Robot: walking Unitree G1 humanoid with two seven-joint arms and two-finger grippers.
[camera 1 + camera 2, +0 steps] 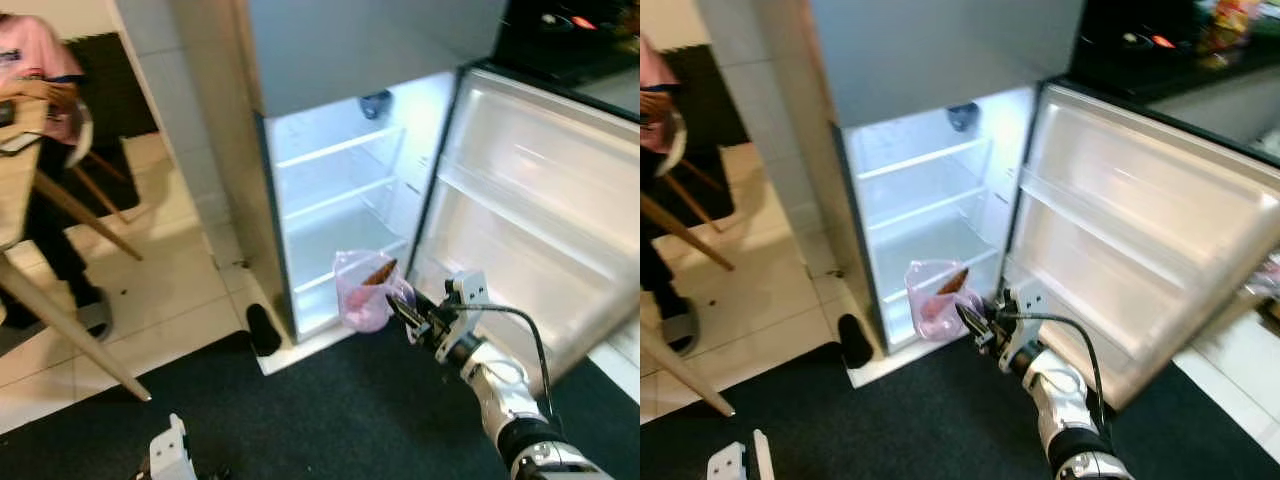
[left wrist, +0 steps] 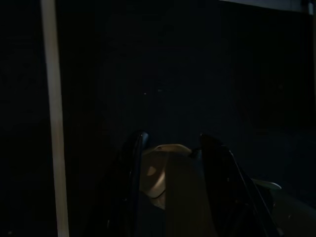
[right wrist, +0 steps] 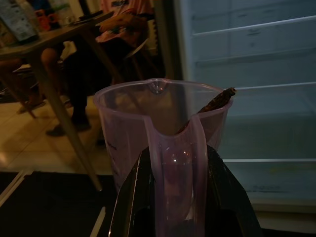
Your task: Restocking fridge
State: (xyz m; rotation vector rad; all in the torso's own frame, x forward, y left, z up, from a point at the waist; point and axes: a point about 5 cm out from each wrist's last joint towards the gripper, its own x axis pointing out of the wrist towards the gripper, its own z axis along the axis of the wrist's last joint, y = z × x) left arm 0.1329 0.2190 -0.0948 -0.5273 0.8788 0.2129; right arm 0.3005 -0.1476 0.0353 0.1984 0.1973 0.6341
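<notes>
In front of the open fridge (image 1: 340, 190), low by its bottom shelf, my right gripper (image 1: 408, 316) held a translucent pink jug (image 1: 365, 290) by the handle. In the right wrist view my two black fingers (image 3: 129, 197) were closed on either side of that handle, the jug upright, its spout facing away from me. A brown stick-like object (image 3: 215, 103) leaned inside the jug, its tip poking over the rim. The jug hung just outside the fridge, level with the lowest shelf, not resting on anything I could see.

The fridge door (image 1: 545, 210) stood swung wide to the right of the lit compartment; a dark object was at the top inside, and the lower shelves were bare. A dark mat (image 1: 330, 420) lay on the floor before the fridge. Left of the fridge, across the tiled floor, a person (image 1: 40, 90) in a pink top sat at a wooden table (image 1: 20, 190).

My left gripper (image 2: 168, 187) hung in shadow; its fingers appeared spread apart with nothing held between them.
</notes>
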